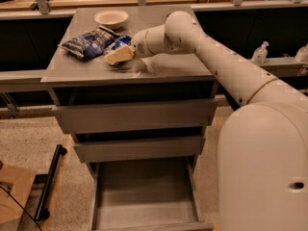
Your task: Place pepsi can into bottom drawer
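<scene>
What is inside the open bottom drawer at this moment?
Only the bare grey floor of the bottom drawer shows; its back is covered by the drawer above. The gripper is up over the cabinet top, beside the chip bag.

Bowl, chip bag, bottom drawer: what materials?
Bowl: matte cream, paper or plastic, unclear. Chip bag: crinkled blue film with glints, likely plastic foil. Bottom drawer: flat matte grey, painted metal or laminate. Gripper sits over the cabinet top, next to the bag.
</scene>
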